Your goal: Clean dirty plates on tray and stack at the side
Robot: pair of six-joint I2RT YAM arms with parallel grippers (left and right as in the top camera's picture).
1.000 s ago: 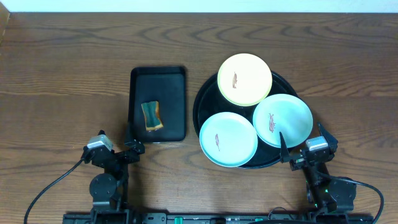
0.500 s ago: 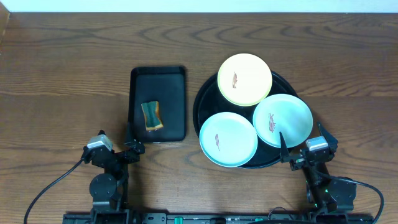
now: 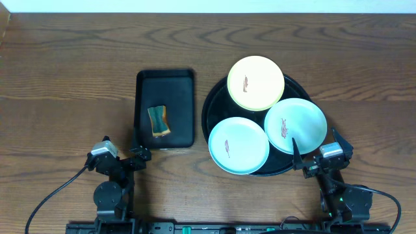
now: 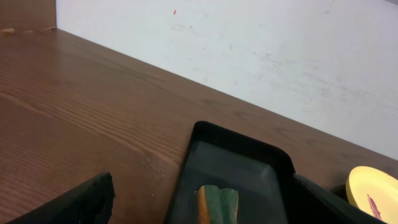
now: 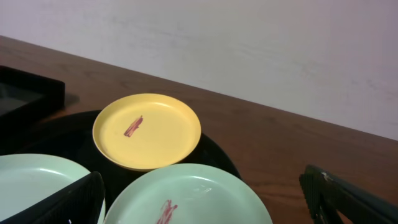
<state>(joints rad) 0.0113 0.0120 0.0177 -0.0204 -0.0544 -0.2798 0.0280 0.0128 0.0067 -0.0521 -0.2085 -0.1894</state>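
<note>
A round black tray [image 3: 214, 97] holds three plates. A pale yellow plate [image 3: 255, 82] lies at the back, one mint-blue plate [image 3: 238, 145] at the front left and another mint-blue plate [image 3: 295, 125] at the right. Each bears a reddish-brown smear. In the right wrist view the yellow plate [image 5: 147, 130] and the right mint plate [image 5: 189, 199] show with the tray [image 5: 219, 155]. My right gripper [image 3: 316, 156] is open and empty at the tray's front right edge. My left gripper [image 3: 133, 153] is open and empty just in front of the rectangular tray.
A smaller rectangular black tray [image 3: 166, 81] stands left of the round tray and holds a green and orange sponge [image 3: 159, 121]. The left wrist view shows this tray [image 4: 249, 152] and the sponge [image 4: 216, 203]. Bare wooden table lies to the far left and behind.
</note>
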